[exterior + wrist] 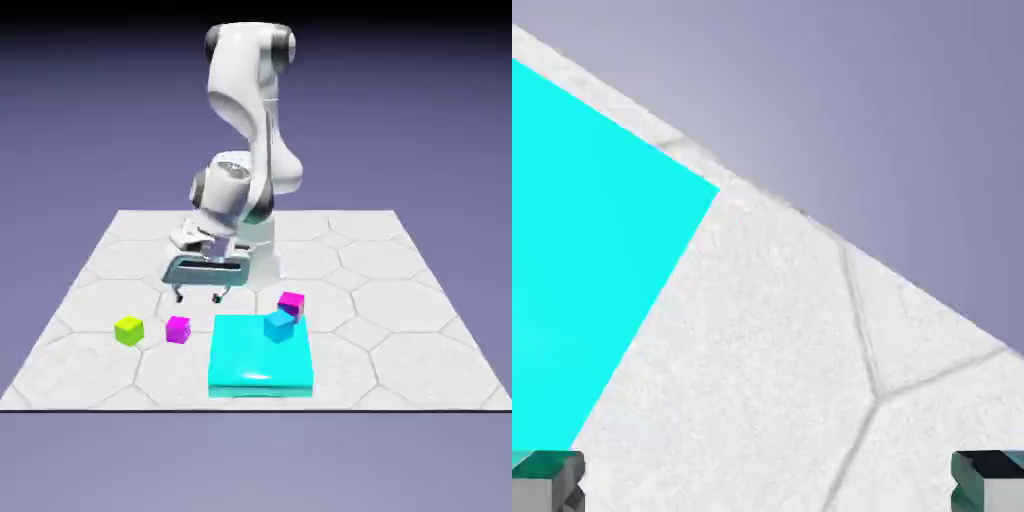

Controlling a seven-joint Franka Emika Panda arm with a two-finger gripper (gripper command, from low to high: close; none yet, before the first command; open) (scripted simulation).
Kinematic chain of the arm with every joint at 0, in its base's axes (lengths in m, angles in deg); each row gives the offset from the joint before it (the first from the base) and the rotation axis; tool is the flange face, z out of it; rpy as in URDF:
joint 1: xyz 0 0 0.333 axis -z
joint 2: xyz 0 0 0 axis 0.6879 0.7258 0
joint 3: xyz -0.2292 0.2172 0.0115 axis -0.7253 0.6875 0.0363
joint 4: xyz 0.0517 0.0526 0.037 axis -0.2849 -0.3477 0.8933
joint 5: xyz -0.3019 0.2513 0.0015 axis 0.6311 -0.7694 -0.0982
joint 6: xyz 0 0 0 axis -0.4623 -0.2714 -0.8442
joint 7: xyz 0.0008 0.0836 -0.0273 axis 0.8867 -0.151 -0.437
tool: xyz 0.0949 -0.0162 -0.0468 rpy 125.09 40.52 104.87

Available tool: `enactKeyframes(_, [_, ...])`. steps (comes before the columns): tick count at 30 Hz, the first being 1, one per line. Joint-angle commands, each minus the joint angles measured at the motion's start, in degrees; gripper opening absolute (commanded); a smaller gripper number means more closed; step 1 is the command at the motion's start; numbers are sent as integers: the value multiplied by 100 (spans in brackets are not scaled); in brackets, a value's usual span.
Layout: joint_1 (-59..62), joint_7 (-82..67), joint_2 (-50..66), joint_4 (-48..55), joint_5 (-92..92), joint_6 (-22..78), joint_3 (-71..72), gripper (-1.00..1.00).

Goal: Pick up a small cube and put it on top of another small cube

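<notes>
The gripper (198, 297) hung above the table with its fingers spread wide and nothing between them, the arm (245, 120) folded down over it from the base. In the hand view the two fingertips (548, 482) sat at the bottom corners, far apart, with bare tabletop between. The lime cube (129, 330) lay on the table nearer the camera and toward the exterior view's left of the gripper, well apart from it. Just beside it stood a magenta cube (178, 329). A flat cyan slab (260, 360) lay toward the exterior view's right, carrying a cyan cube (278, 326), with a second magenta cube (291, 302) just behind it. The white hexagon-patterned table (400, 330) stood before a plain blue-violet backdrop (420, 100).
</notes>
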Motion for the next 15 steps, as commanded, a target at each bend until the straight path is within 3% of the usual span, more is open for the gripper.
enactKeyframes(1, [62, -105, 193, 73, 249, 158, -42, 0])
enactKeyframes(10, [710, -1008, 1854, 702, 2398, 1522, -399, 0])
enactKeyframes(15, [924, -480, 2684, 995, 3056, 996, -636, 0])
